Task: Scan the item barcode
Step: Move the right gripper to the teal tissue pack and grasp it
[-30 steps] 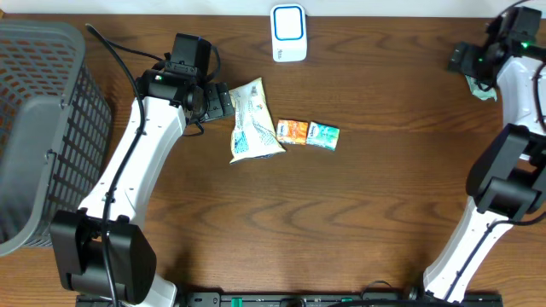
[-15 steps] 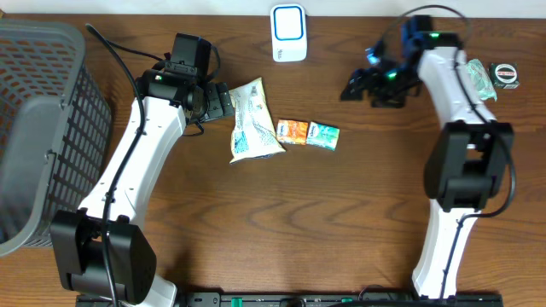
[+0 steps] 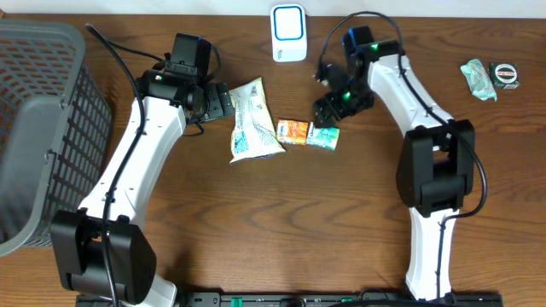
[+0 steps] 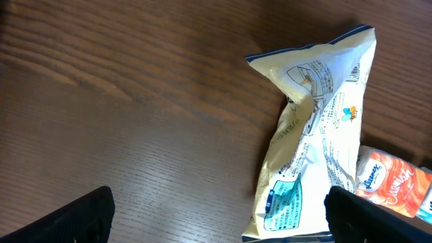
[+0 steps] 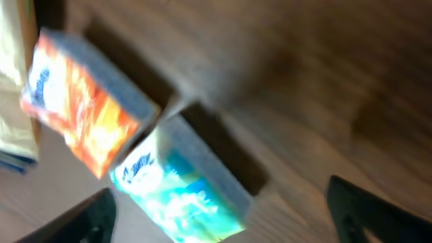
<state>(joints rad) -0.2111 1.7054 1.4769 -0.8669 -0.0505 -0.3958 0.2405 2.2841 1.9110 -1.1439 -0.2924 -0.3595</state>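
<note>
My right pincer (image 3: 329,109) hangs spread wide and empty just above the teal tissue packet (image 3: 323,135). I judge this packet to be the item due for scanning. It lies flat on the wooden table (image 3: 256,222), touching the orange tissue packet (image 3: 293,131), which sits between it and the yellow snack bag (image 3: 250,119). The barcode scanner (image 3: 288,32) stands near the table's far edge, apart from all three.

The main danger is that contact between the two packets. If I come down off-centre, one fingertip may land on the orange packet, so I either pinch both or shove the orange one into the bag. My wrist view is smeared with motion, so my aim is less sure than I would like.

The teal packet also looks soft and low. My tips could skid over its film or press into the wood without getting under it.

I cannot see a barcode on its upper face, so I may present the wrong side to the scanner.

My left pincer (image 3: 223,102), also spread and holding nothing, waits just beside the snack bag. If both arms reach into this small cluster at once, they could collide.
</note>
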